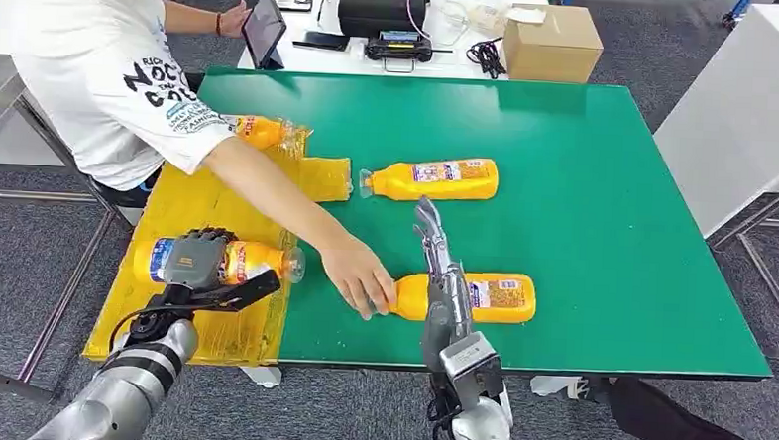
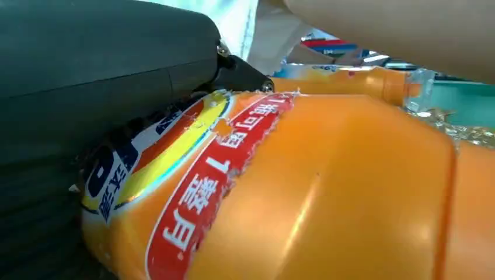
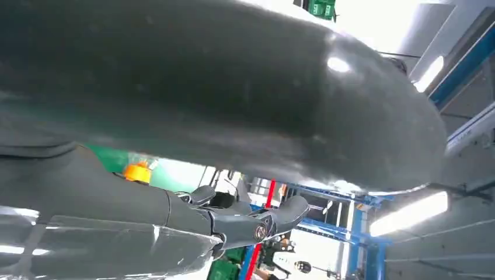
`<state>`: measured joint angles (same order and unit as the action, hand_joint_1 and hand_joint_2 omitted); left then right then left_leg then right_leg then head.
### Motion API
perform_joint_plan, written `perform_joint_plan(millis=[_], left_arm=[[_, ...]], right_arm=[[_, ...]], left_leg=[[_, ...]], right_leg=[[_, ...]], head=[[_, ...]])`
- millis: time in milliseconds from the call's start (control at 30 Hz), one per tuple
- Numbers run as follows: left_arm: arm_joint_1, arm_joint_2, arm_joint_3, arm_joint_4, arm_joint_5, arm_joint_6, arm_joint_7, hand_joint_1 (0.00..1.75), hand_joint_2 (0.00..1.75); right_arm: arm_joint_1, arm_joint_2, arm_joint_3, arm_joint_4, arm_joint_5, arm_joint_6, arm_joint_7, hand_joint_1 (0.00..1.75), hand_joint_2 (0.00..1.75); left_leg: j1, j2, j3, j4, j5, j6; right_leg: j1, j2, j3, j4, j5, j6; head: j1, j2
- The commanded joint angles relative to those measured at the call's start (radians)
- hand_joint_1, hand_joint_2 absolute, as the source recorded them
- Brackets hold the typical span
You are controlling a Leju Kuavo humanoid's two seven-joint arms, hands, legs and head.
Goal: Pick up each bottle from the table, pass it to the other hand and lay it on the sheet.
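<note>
Left hand (image 1: 197,258) is seen wrapped around an orange bottle (image 1: 250,261) over the yellow sheet (image 1: 183,206); release is judged next. Right hand (image 1: 441,272), fingers extended and empty, is raised above another bottle (image 1: 491,296), steadied by a person's hand (image 1: 360,275). Label characters cannot be read reliably.

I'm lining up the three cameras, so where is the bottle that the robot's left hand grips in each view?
Head view: the gripped bottle lies on the yellow sheet at lower left, under the left hand.
Left wrist view: the same bottle spans most of the picture, label toward the hand.
Right wrist view: it is not in this picture.
Shared landmark: the green table.
</note>
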<state>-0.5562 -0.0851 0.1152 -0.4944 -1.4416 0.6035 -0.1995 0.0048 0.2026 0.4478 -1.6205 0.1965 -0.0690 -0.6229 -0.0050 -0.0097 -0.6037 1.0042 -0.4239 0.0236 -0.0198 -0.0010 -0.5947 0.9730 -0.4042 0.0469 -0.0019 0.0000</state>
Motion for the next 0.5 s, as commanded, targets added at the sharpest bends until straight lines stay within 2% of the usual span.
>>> perform_joint_plan(millis=[33, 67, 100, 133, 167, 200, 267, 300, 333, 433, 467, 500], left_arm=[[-0.025, 0.034, -0.050, 0.137, -0.028, -0.076, 0.038, 1.75, 1.75], [-0.020, 0.036, -0.057, 0.132, -0.016, -0.113, 0.038, 1.19, 1.75], [-0.021, 0.036, -0.059, 0.137, -0.016, -0.126, 0.038, 1.19, 1.75], [-0.021, 0.036, -0.059, 0.137, -0.016, -0.126, 0.038, 0.47, 1.75], [-0.021, 0.036, -0.059, 0.137, -0.016, -0.126, 0.038, 0.09, 1.75], [-0.018, 0.035, -0.059, 0.142, -0.011, -0.147, 0.032, 0.00, 1.75], [-0.019, 0.030, -0.037, 0.161, 0.030, -0.251, 0.018, 0.00, 1.75], [-0.014, 0.031, -0.034, 0.159, 0.036, -0.258, 0.013, 0.00, 1.75], [-0.011, 0.029, -0.008, 0.165, 0.080, -0.335, -0.002, 0.00, 1.75], [-0.001, 0.033, -0.002, 0.160, 0.099, -0.352, -0.014, 0.00, 1.75], [-0.004, 0.031, 0.012, 0.166, 0.123, -0.390, -0.025, 0.00, 0.00], [-0.004, 0.033, 0.029, 0.169, 0.160, -0.458, -0.039, 0.00, 0.00]], right_arm=[[-0.015, -0.001, -0.025, 0.041, 0.004, 0.013, 0.012, 0.00, 0.00], [-0.014, 0.002, -0.029, 0.043, 0.003, 0.017, 0.016, 0.00, 0.00], [-0.014, 0.002, -0.028, 0.045, 0.004, 0.020, 0.018, 0.00, 0.00], [-0.014, 0.002, -0.028, 0.045, 0.004, 0.020, 0.018, 0.00, 0.00], [-0.014, 0.002, -0.028, 0.045, 0.004, 0.020, 0.018, 0.00, 0.00], [-0.017, 0.003, -0.029, 0.053, 0.005, 0.021, 0.020, 0.00, 0.00], [-0.022, 0.005, -0.036, 0.069, 0.003, 0.029, 0.036, 0.00, 0.00], [-0.024, 0.005, -0.039, 0.071, 0.002, 0.030, 0.038, 0.00, 0.00], [-0.028, 0.007, -0.044, 0.080, -0.003, 0.038, 0.047, 0.00, 0.00], [-0.031, 0.009, -0.048, 0.087, -0.003, 0.039, 0.049, 0.00, 0.00], [-0.032, 0.009, -0.049, 0.089, -0.004, 0.042, 0.052, 0.00, 0.00], [-0.037, 0.010, -0.052, 0.097, -0.006, 0.044, 0.057, 0.00, 0.00]], left_leg=[[0.001, 0.002, 0.005, -0.001, -0.001, -0.001], [0.002, 0.003, 0.006, 0.000, -0.002, -0.002], [0.001, 0.002, 0.006, -0.001, -0.001, -0.001], [0.001, 0.003, 0.007, -0.001, -0.001, -0.002], [0.001, 0.003, 0.008, -0.002, -0.001, -0.001], [0.000, 0.002, 0.009, -0.002, -0.001, -0.001], [0.001, 0.002, 0.011, -0.002, -0.001, -0.001], [0.001, 0.003, 0.012, -0.002, -0.001, -0.002], [0.000, 0.003, 0.012, -0.002, -0.001, -0.001], [0.001, 0.006, 0.015, -0.003, -0.001, -0.002], [0.000, 0.005, 0.015, -0.004, -0.001, -0.002], [0.001, 0.006, 0.016, -0.004, -0.001, -0.002]], right_leg=[[0.001, 0.002, 0.004, -0.001, 0.000, -0.002], [0.002, 0.002, 0.006, -0.001, -0.001, -0.003], [0.001, 0.002, 0.005, -0.001, 0.000, -0.002], [0.002, 0.002, 0.007, -0.002, 0.000, -0.002], [0.001, 0.002, 0.007, -0.002, 0.000, -0.002], [0.000, 0.002, 0.008, -0.001, 0.000, -0.001], [0.001, 0.002, 0.010, -0.002, 0.000, -0.002], [0.002, 0.003, 0.011, -0.002, 0.000, -0.002], [0.001, 0.003, 0.011, -0.002, 0.000, -0.002], [0.001, 0.005, 0.014, -0.003, 0.001, -0.003], [0.000, 0.004, 0.014, -0.003, 0.000, -0.002], [0.002, 0.005, 0.015, -0.004, 0.001, -0.003]], head=[[0.000, 0.000], [0.000, 0.000], [0.000, 0.000], [0.000, 0.000], [0.000, 0.000], [0.000, 0.000], [0.000, 0.000], [0.000, 0.000], [0.000, 0.000], [0.000, 0.000], [0.000, 0.000], [0.000, 0.000]])
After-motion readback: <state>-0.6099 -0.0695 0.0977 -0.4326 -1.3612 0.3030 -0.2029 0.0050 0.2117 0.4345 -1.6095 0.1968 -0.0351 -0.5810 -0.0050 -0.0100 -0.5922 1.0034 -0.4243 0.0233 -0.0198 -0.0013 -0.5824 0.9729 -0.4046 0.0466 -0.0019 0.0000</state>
